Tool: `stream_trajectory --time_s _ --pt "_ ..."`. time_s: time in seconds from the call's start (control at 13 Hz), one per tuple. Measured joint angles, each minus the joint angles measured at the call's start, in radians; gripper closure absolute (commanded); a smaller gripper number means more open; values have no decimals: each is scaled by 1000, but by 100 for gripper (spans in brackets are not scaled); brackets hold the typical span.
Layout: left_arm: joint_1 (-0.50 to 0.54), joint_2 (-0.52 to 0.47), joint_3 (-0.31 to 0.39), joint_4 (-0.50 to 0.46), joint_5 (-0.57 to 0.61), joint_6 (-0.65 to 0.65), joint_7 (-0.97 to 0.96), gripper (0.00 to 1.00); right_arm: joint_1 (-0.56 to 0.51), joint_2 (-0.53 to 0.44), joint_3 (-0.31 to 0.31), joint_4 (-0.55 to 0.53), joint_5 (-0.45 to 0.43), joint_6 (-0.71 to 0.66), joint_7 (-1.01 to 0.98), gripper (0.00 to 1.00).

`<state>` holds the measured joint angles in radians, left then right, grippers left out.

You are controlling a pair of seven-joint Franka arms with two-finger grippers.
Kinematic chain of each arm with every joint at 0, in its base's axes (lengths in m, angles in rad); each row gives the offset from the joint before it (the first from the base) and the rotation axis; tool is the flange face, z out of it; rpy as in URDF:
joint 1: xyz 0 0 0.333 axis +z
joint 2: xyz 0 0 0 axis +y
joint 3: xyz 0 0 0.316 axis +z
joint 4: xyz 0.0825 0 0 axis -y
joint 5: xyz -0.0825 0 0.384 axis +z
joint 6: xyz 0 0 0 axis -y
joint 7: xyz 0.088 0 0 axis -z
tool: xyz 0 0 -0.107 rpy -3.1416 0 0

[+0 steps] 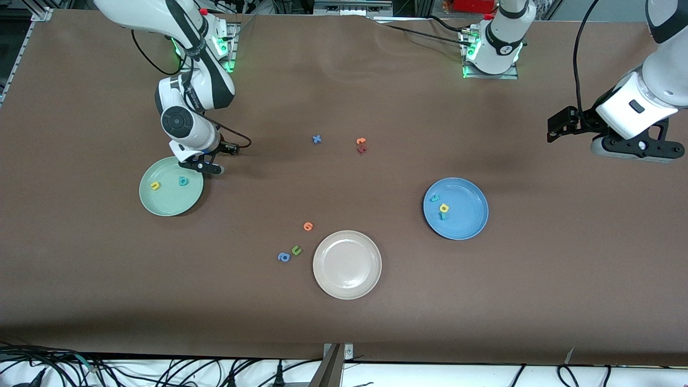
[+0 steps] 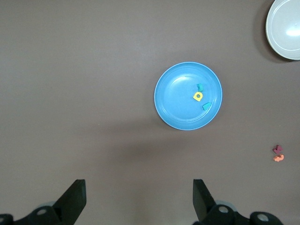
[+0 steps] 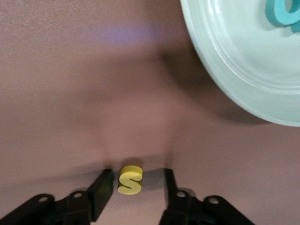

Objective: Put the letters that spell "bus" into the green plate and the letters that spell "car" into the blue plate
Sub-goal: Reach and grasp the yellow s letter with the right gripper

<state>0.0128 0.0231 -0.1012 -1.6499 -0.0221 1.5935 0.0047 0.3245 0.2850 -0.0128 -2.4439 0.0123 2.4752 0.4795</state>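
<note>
Yellow s on bench just beside green plate, between right hand fingers, which sit apart, not yet touching it. Yellow u, teal b in green plate. Blue plate holds three letters. Left hand spread wide over bare bench, waiting.

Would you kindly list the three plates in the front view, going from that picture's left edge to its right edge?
green plate → beige-white plate → blue plate
</note>
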Motion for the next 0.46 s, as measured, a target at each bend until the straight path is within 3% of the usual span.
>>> stream_trajectory --time_s 0.31,0.46 --pt "0 0 0 0 0 0 0 0 0 -1 3 -1 0 -1 5 91" --pt "0 0 0 0 0 0 0 0 0 -1 3 -1 0 -1 5 91"
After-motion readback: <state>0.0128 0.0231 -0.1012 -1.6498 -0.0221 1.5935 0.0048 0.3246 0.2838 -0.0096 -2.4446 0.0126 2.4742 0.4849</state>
